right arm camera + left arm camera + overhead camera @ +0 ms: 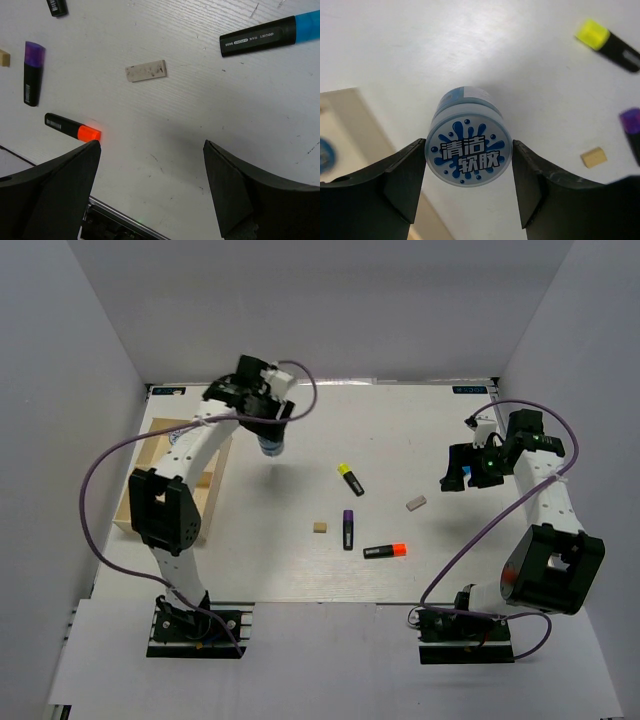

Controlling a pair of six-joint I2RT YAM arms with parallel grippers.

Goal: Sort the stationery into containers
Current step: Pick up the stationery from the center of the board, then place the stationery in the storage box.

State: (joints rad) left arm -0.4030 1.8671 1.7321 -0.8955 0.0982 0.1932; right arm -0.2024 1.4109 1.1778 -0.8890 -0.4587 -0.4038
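My left gripper (268, 437) is shut on a round blue-and-white jar (469, 154) and holds it above the table, just right of the light-wood tray (150, 445). Both fingers (405, 180) press its sides. Another round blue thing (324, 156) lies in the tray (350, 125). On the table lie the yellow-capped highlighter (350, 479), the purple one (347, 528), the orange one (385, 551), a tan eraser (319, 527) and a grey eraser (416, 503). My right gripper (151, 146) hangs open over bare table. A blue-capped highlighter (270, 34) lies beyond it.
White walls close the table at the back and on both sides. The left arm reaches over the tray and hides much of it. The right arm (545, 490) stands at the right side, its purple cable looping over the table's near right.
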